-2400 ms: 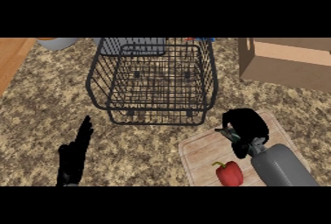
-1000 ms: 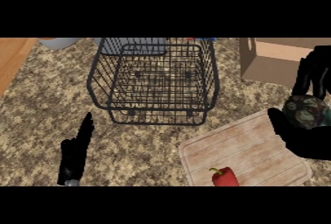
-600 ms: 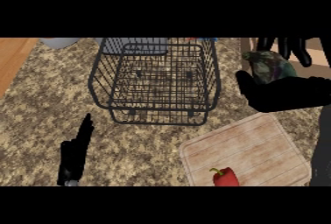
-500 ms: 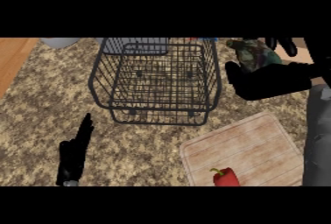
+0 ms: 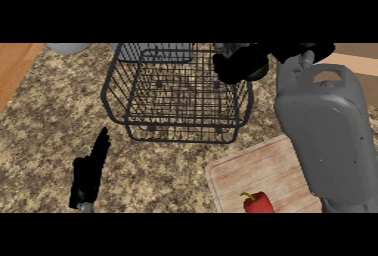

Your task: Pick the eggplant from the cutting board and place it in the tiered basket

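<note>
— Where is the eggplant [image 5: 230,48]?
— In the right robot hand [image 5: 244,64], which curls round it above the basket's [image 5: 177,95] back right corner.
— What else?
— The board [image 5: 255,172] holds a red pepper [image 5: 256,203]. The left robot hand [image 5: 90,170] rests open near the surface's [image 5: 44,130] front edge.

Right hand at the tiered basket's rear right corner; left hand resting at lower left.

The right hand [image 5: 244,62] is curled over the upper right rim of the black wire tiered basket [image 5: 177,130], its grey forearm running up the right side of the view. A dark item shows within its fingers, too hidden to identify. The basket stands on the speckled worktop [image 5: 44,130]. A wooden cutting board [image 5: 251,172] lies near the basket's front right, apart from it, with a red pepper [image 5: 257,203] on its lower edge. The left hand [image 5: 90,170] sits with fingers straight, well clear of the basket.
</note>
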`<state>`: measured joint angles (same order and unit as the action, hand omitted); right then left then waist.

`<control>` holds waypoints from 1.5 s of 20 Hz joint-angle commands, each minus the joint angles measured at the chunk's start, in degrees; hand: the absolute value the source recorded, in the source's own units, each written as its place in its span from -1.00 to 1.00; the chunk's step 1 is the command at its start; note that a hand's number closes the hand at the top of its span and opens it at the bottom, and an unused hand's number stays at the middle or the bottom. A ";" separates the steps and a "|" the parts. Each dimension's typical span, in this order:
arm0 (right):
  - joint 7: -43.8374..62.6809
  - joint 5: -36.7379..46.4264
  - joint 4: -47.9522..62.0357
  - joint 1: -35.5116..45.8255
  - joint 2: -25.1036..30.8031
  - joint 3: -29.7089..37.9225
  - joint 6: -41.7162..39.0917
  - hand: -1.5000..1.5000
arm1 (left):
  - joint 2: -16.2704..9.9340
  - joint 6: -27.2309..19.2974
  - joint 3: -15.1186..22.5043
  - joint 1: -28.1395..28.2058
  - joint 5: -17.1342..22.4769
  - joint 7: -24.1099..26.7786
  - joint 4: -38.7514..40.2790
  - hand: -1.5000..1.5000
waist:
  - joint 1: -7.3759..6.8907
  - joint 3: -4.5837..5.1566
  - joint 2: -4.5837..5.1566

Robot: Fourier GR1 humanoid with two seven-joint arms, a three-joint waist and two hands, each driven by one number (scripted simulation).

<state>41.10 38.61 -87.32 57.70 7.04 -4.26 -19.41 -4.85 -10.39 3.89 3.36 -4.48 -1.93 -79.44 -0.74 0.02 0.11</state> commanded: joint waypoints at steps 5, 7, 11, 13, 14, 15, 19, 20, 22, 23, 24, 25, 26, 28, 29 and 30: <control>-5.29 7.45 15.39 0.94 -5.26 -4.10 8.74 1.00 | -0.24 0.42 -0.74 0.62 -0.10 1.27 0.06 0.00 | -0.03 0.02 0.03; -8.33 6.87 18.89 0.53 -4.44 -1.69 10.55 1.00 | 0.69 0.20 -0.08 4.03 -0.24 4.16 0.37 0.00 | -0.15 0.01 0.05; -10.94 8.46 26.46 3.12 -5.86 -2.23 14.52 1.00 | 1.79 -1.36 1.19 0.65 -2.08 -0.59 -0.62 0.00 | -0.06 0.00 0.04; -8.51 2.94 24.30 1.88 -6.96 -1.06 17.84 1.00 | -1.46 2.82 -2.10 3.89 1.55 5.05 1.19 0.00 | -0.32 0.02 0.03; -12.53 1.80 29.52 -1.08 -6.97 -1.45 22.43 1.00 | 1.65 0.33 1.61 2.98 -0.87 0.84 -2.09 0.00 | -0.91 -0.02 0.27; -11.16 -3.06 28.87 -0.31 -6.99 1.58 22.22 1.00 | 0.80 0.16 0.40 0.74 -0.40 -2.21 -2.80 0.00 | -1.19 -0.06 0.35; -11.94 -12.50 30.42 -0.56 -6.99 0.80 25.08 -1.00 | -0.83 1.85 -0.48 1.82 0.31 -1.02 -2.66 0.00 | -1.38 -0.04 0.20; -14.57 -13.59 28.69 -1.08 -6.98 2.90 23.90 -1.00 | 0.81 0.26 0.41 -0.16 -1.07 -0.72 -0.64 0.00 | -0.38 -0.04 0.15; -15.96 -18.18 32.94 1.10 -6.97 0.79 29.98 -1.00 | -0.44 1.36 -1.01 -3.72 -0.12 -2.12 -0.18 0.00 | -1.67 -0.02 0.53; -16.91 -18.67 29.16 -0.82 -6.95 2.15 29.30 -1.00 | 0.14 1.82 -0.48 1.67 0.13 2.87 0.73 0.00 | -0.73 -0.01 0.14; -17.15 -21.03 32.38 1.46 -6.95 3.50 30.77 -1.00 | 0.62 0.70 0.03 -1.96 -0.50 -3.10 -1.23 0.00 | -1.29 -0.05 0.36; -17.51 -22.96 30.28 1.27 -6.95 4.17 31.26 -1.00 | -1.24 2.32 -1.55 0.10 0.89 -1.05 -1.65 0.00 | -1.14 -0.04 0.17; -19.29 -23.42 30.79 1.20 -6.96 5.14 31.43 -1.00 | 1.69 -0.28 0.13 1.94 -1.37 3.94 2.24 0.00 | -0.72 -0.01 0.23; -20.40 -22.38 28.92 1.96 -6.24 8.74 32.60 -1.00 | 0.77 0.43 -0.32 1.74 -0.21 -0.39 -2.35 0.00 | -0.06 -0.04 -0.02; -20.78 -22.46 28.80 2.71 -6.98 7.89 35.79 -1.00 | 0.49 0.72 -0.56 1.03 -0.65 0.73 0.80 0.00 | -0.05 -0.01 0.04; -23.02 -21.36 27.60 1.09 -4.63 9.68 36.14 -1.00 | 0.45 0.66 0.57 3.46 -1.10 0.25 -2.65 0.00 | 0.07 -0.04 -0.07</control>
<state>21.77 17.84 -58.44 59.34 1.27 2.21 12.57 -4.60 -9.43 3.62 4.70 -4.88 -1.91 -80.63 -1.06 0.07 -0.16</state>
